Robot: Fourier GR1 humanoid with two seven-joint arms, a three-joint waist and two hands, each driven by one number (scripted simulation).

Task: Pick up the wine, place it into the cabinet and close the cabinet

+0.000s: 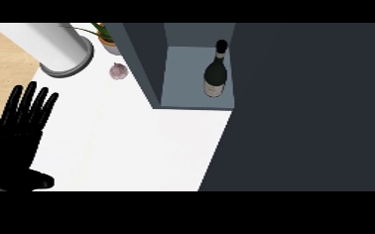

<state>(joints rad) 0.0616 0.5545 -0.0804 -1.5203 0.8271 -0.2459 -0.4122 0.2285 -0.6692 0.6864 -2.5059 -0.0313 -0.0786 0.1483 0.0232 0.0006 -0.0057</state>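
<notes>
The dark wine bottle [215, 72] stands upright inside the cabinet's [143, 59] open compartment, on its pale grey shelf, close to the right side. A broad dark door panel [300, 114] fills the right of the view, from the compartment's right edge down to the lower edge. My left hand [26, 116] rests open at the left edge, fingers straight and pointing up, well apart from the bottle and holding nothing. My right hand does not show anywhere.
A white cylinder on a grey base [58, 49] stands at the back left of the white counter [139, 144]. A small purplish bulb [118, 71] lies beside the cabinet's left wall. A potted plant [107, 37] sits behind it.
</notes>
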